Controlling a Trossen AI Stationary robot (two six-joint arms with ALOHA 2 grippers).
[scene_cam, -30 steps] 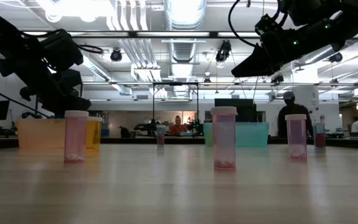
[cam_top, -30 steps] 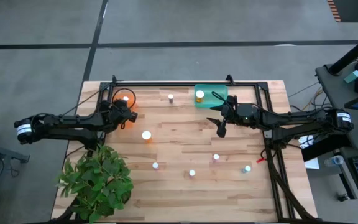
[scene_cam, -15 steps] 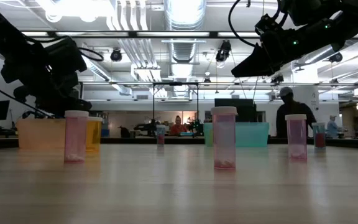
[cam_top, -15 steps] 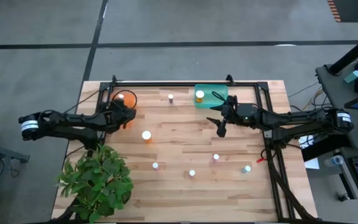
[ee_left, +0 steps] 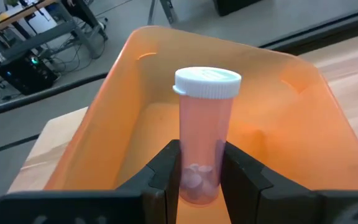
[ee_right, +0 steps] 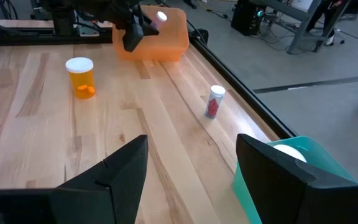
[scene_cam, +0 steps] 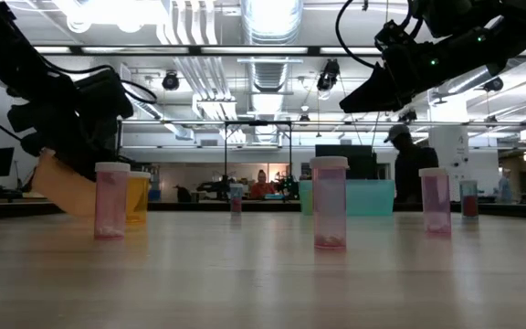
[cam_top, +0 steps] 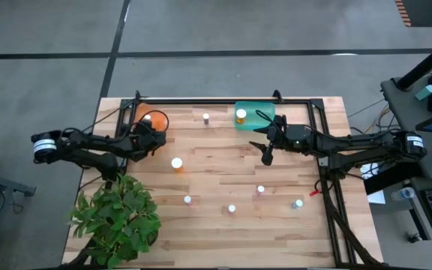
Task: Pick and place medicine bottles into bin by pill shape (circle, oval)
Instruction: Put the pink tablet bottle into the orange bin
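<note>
The left gripper is clamping a pink bottle with a white cap, holding it upright over the orange bin near the table's far left corner. The right gripper is hovering with its fingers spread wide and empty beside the teal bin at the far edge. Other small bottles are standing scattered across the table, including an orange one.
</note>
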